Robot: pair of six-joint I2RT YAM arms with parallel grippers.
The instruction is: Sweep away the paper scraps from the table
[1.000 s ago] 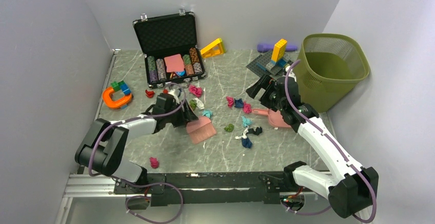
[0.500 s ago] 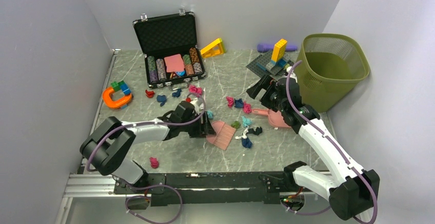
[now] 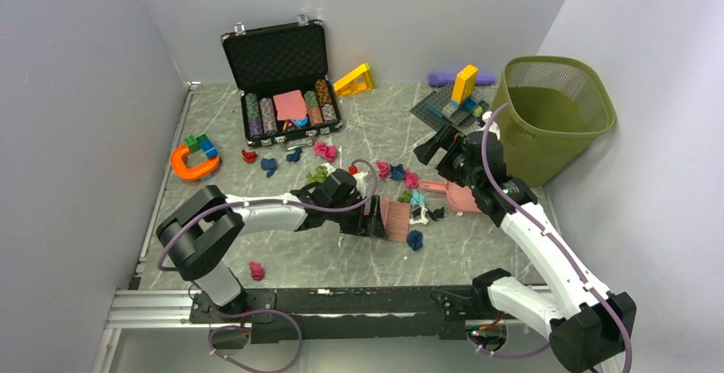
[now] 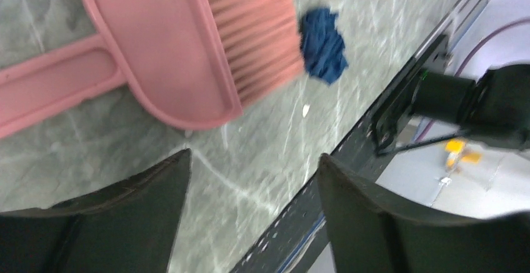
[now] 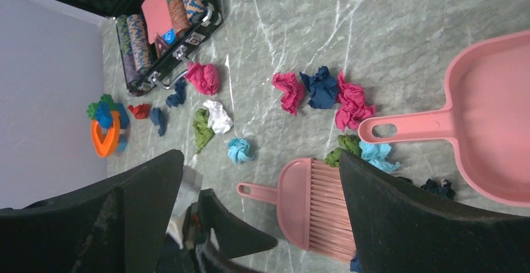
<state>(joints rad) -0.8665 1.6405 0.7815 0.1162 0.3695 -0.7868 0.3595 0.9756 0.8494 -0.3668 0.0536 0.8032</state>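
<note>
Judged: paper scraps light, soft, quick to scatter. Most lie bunched by the dustpan handle, some farther off. Take the brush, beside the dustpan, by its handle. Empty: left gripper, jaws apart; right gripper, spread wide.

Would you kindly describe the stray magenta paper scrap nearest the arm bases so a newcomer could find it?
Start at the table's near edge, beside the left arm's base. One magenta paper scrap lies there alone on the grey marble; all other scraps lie farther back, most around the pink brush and dustpan.
</note>
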